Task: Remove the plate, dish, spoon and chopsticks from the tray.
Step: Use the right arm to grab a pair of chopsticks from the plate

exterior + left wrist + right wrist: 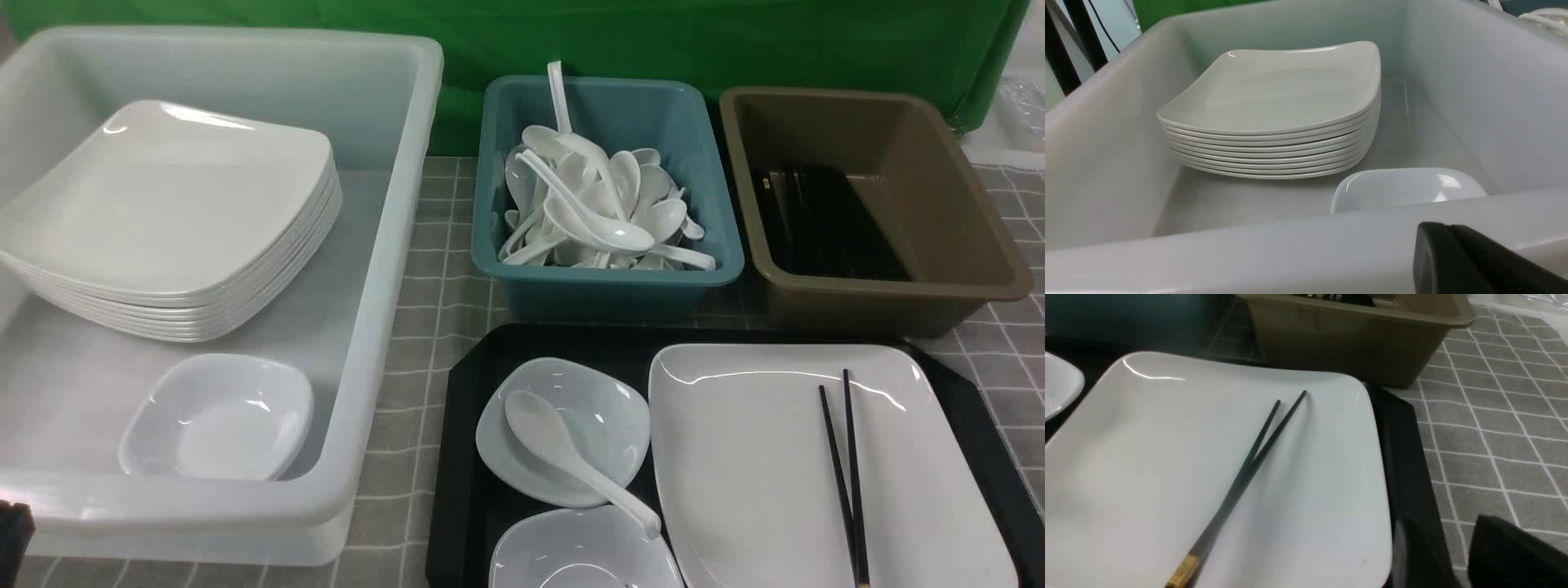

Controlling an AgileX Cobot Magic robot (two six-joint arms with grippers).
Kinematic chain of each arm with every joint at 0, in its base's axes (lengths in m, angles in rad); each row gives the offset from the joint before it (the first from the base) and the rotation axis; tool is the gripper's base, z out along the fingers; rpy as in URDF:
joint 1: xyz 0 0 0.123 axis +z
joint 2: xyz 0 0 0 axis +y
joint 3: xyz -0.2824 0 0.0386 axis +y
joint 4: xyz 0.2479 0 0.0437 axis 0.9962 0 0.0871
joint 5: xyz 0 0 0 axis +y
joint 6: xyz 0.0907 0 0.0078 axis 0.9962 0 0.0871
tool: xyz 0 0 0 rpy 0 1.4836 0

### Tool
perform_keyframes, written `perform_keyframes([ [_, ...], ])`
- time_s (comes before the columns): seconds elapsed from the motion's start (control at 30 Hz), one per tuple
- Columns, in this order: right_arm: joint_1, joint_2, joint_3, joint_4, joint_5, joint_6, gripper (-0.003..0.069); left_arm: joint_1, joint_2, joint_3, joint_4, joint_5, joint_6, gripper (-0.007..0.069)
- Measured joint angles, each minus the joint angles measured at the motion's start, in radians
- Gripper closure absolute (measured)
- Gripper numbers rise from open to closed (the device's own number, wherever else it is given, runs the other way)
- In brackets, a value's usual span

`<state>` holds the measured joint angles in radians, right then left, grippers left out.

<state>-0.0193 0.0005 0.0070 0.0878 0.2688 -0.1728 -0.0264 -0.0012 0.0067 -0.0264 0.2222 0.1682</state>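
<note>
Quick rundown of the bins for you. The big see-through tub (392,245) on your left has a stack of large white plates (171,212) at the back and one small dish (220,420) in its near corner. The teal bin (612,286) in the middle is piled with white spoons (596,204), one handle poking up over the far rim. The brown bin (963,212) on the right has a bunch of black sticks (833,229) lying along its floor.

The tray (465,490) is right in front of those two and it's still fully loaded. The plate (751,457) takes up its right side, with the chopsticks (838,478) lying on the plate's right part, far tips a bit apart, near ends together. The left side has the far dish (600,416) with the spoon (571,461) sitting bowl-up in it, handle reaching toward the near dish (571,555).

Your left gripper (1447,232) hangs by the tub's near wall, jaws pressed together, nothing in them. Your right gripper (1447,539) is over the tray's right edge beside the plate, jaws spread and empty.
</note>
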Motion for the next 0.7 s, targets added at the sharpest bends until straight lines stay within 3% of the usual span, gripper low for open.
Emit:
perform_keyframes([
  [0.7,0.0,0.0,0.0,0.0,0.0,0.0,0.0419,0.0,0.0,0.0,-0.025,-0.031,-0.015,0.0604],
])
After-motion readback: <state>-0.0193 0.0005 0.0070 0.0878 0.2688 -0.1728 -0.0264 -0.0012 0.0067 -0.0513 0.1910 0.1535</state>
